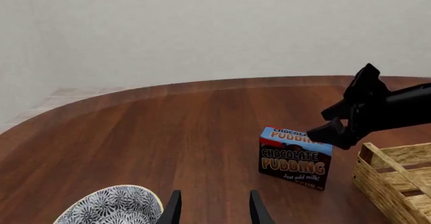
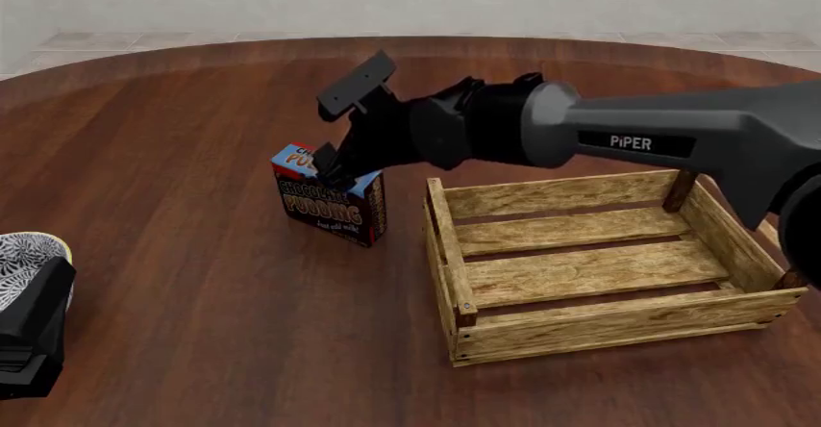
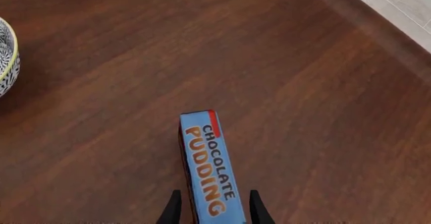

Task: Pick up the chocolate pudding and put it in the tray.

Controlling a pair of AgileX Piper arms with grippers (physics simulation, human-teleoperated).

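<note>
The chocolate pudding (image 2: 331, 201) stands upright on the wooden table, just left of the tray (image 2: 603, 254), a shallow crate of light slats. My right gripper (image 2: 331, 163) reaches over the tray's far left corner and hangs at the carton's top. In the right wrist view its open fingers (image 3: 173, 206) straddle the carton's blue top (image 3: 210, 173) with a small gap on each side. My left gripper (image 1: 212, 206) is open and empty, low at the near left, facing the carton (image 1: 295, 158) from a distance. The right gripper (image 1: 322, 123) also shows there.
A white patterned bowl (image 2: 29, 252) sits at the left edge, right beside my left gripper, and also shows in the left wrist view (image 1: 111, 206). The tray's near corner (image 1: 397, 183) lies to the carton's side. The table's curved far edge (image 2: 410, 42) meets a pale floor.
</note>
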